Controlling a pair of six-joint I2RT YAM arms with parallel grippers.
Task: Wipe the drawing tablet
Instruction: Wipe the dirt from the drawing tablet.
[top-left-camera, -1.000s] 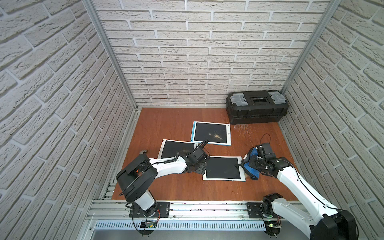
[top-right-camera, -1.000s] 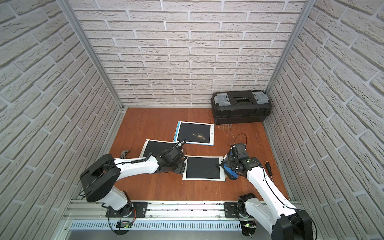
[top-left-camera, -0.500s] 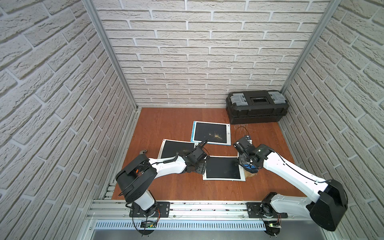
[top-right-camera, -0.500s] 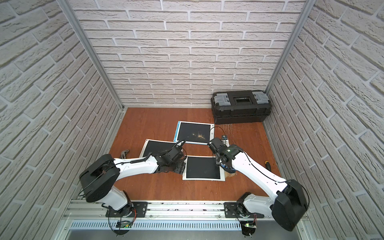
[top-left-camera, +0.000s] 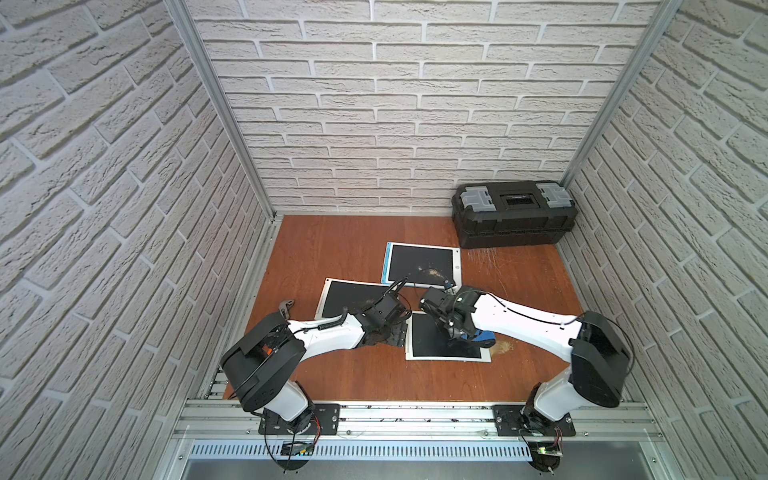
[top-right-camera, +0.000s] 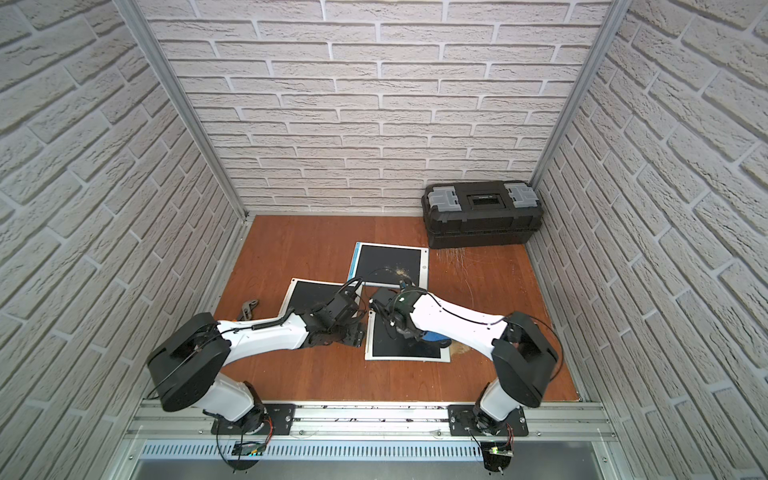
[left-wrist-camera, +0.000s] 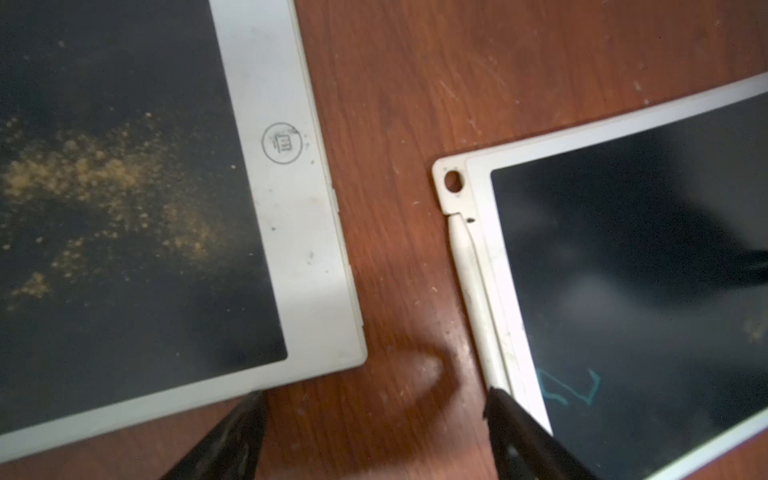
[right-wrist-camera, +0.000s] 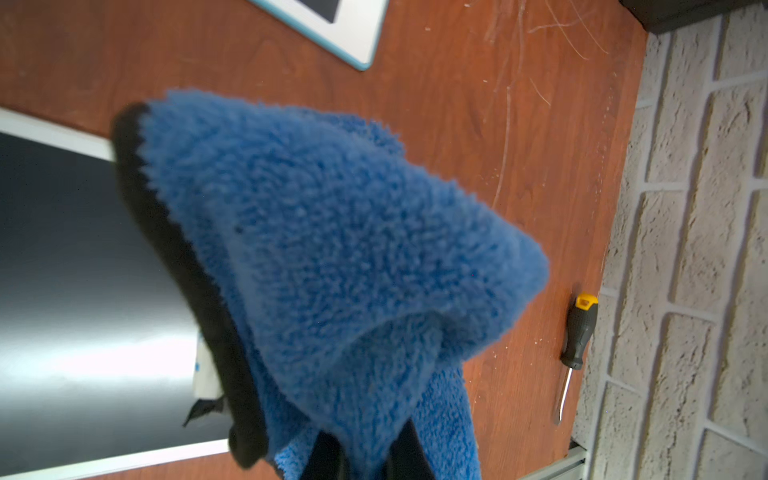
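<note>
- Three drawing tablets lie flat on the wooden worktop (top-left-camera: 332, 374). The nearest drawing tablet (top-left-camera: 428, 347), white-framed, lies between the two arms.
- The right jaws pinch a blue microfibre cloth (right-wrist-camera: 332, 249) over one edge of that tablet's screen. Whether the cloth touches the screen cannot be told.
- The left jaws stand spread and empty, fingertips (left-wrist-camera: 232, 436) low over bare wood between the nearest tablet and a dusty tablet (left-wrist-camera: 124, 311).
- Marks: a circled bin icon (left-wrist-camera: 282, 142) on the dusty tablet's frame and a teal scribble (left-wrist-camera: 569, 386) on the nearest screen.
- A white stylus (left-wrist-camera: 478, 291) sits along the nearest tablet's side.
- A blue-edged tablet (top-left-camera: 419, 264) lies farther back, near a black toolbox (top-left-camera: 513, 214).
</note>
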